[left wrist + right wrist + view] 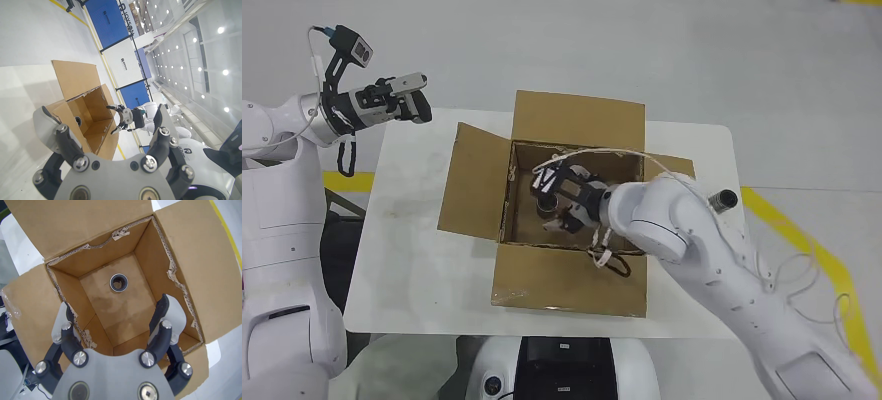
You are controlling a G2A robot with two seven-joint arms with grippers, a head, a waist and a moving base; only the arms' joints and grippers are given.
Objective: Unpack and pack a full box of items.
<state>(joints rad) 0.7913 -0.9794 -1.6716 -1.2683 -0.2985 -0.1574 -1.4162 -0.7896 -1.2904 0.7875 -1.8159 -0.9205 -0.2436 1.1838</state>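
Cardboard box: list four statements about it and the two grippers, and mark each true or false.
1. The cardboard box has its flaps folded open. True.
2. Several items lie in the box. False: a single black ring with a metal rim sits on its floor.
3. The right gripper is shut on the black ring. False: it is open and empty at the box's opening, apart from the ring.
4. The left gripper is outside the box, open and holding nothing. True.
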